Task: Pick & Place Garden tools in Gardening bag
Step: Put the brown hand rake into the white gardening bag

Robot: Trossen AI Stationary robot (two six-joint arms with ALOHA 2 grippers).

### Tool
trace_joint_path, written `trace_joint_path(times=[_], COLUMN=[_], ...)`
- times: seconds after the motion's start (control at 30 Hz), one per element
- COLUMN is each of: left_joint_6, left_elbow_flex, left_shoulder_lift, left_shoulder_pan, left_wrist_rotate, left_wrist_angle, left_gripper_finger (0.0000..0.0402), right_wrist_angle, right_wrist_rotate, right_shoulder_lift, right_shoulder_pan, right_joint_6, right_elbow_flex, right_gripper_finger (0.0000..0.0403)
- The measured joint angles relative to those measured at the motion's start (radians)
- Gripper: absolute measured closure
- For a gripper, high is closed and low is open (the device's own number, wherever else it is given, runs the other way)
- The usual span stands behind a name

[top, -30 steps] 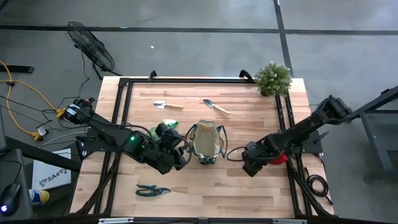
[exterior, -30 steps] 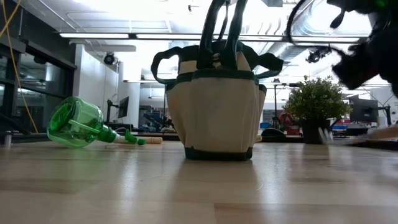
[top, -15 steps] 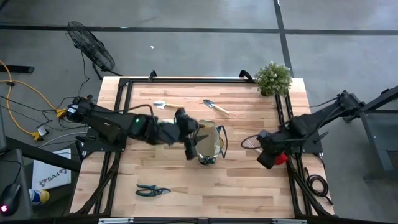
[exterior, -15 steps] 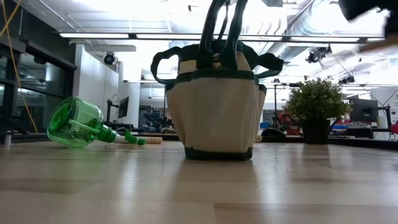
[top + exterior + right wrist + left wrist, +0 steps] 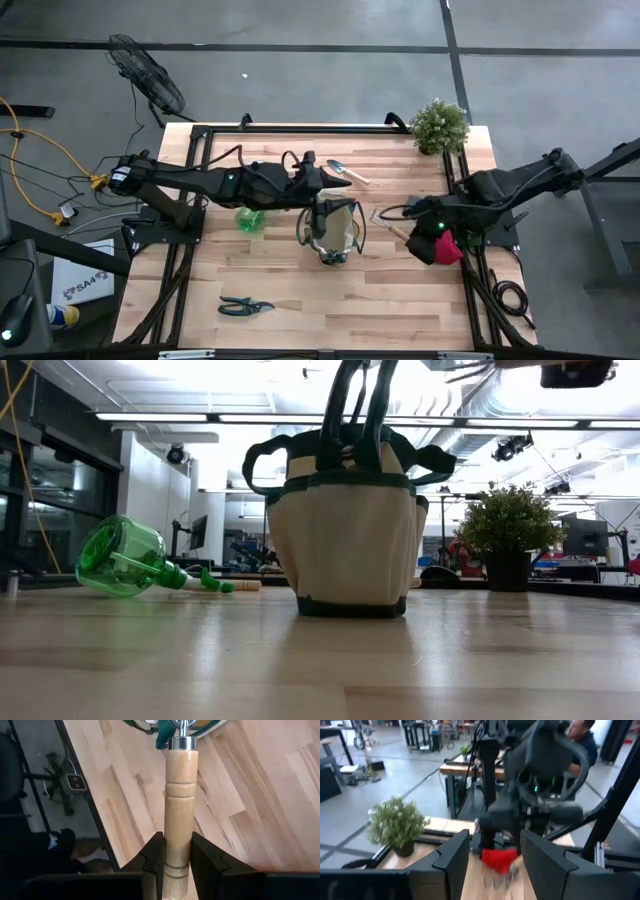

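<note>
The beige gardening bag (image 5: 335,232) stands upright mid-table on its base. My left gripper (image 5: 328,190) hovers open just beyond the bag's far left rim and points level toward the right; nothing is between its fingers (image 5: 455,857). My right gripper (image 5: 175,855), right of the bag and well above the table, is shut on a wooden-handled hand rake (image 5: 388,215) whose head points at the bag. A green spray bottle (image 5: 250,220) lies on its side left of the bag. A trowel (image 5: 348,172), teal pruners (image 5: 245,305) and a red glove (image 5: 450,248) lie apart. My right gripper pinches the rake's wooden handle (image 5: 178,837) between its two fingers, on the part away from the metal collar (image 5: 182,742). The fingers slant down from the right and lie along the handle, which sticks out ahead of them. The rake is lifted clear of the table.
A potted plant (image 5: 439,125) stands at the far right corner. Black frame rails (image 5: 200,180) run along the table's left, right and far sides. Bare wood (image 5: 340,300) stretches between the bag and the near edge, right of the pruners.
My left gripper has swung from the bag's near left side up and toward the far edge, tipping to level. The spray bottle has stayed where it lay. My right gripper has risen with the rake and rolled, carrying it up beside the bag.
</note>
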Motion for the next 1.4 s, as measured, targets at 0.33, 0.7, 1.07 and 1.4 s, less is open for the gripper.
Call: trace_joint_path(times=[0.33, 0.7, 1.07, 1.4], left_joint_6=[0.091, 0.273, 0.594, 0.831], left_elbow_flex=[0.144, 0.326, 0.327, 0.326], left_shoulder_lift=[0.1, 0.226, 0.281, 0.373], left_shoulder_pan=[0.01, -0.019, -0.097, -0.116], left_wrist_rotate=[0.084, 0.029, -0.258, -0.475], left_wrist_angle=[-0.171, -0.451, -0.494, -0.486], left_gripper_finger=[0.0229, 0.0228, 0.0155, 0.0149], right_wrist_angle=[0.01, 0.013, 0.045, 0.066], right_wrist_rotate=[-0.059, -0.005, -0.011, -0.01], right_shoulder_lift=[0.141, 0.179, 0.175, 0.175], right_shoulder_pan=[-0.081, -0.148, -0.167, -0.167], right_joint_6=[-0.198, -0.241, -0.198, -0.182], right_elbow_flex=[0.079, 0.15, 0.15, 0.15], right_gripper_finger=[0.0346, 0.0346, 0.0346, 0.0346])
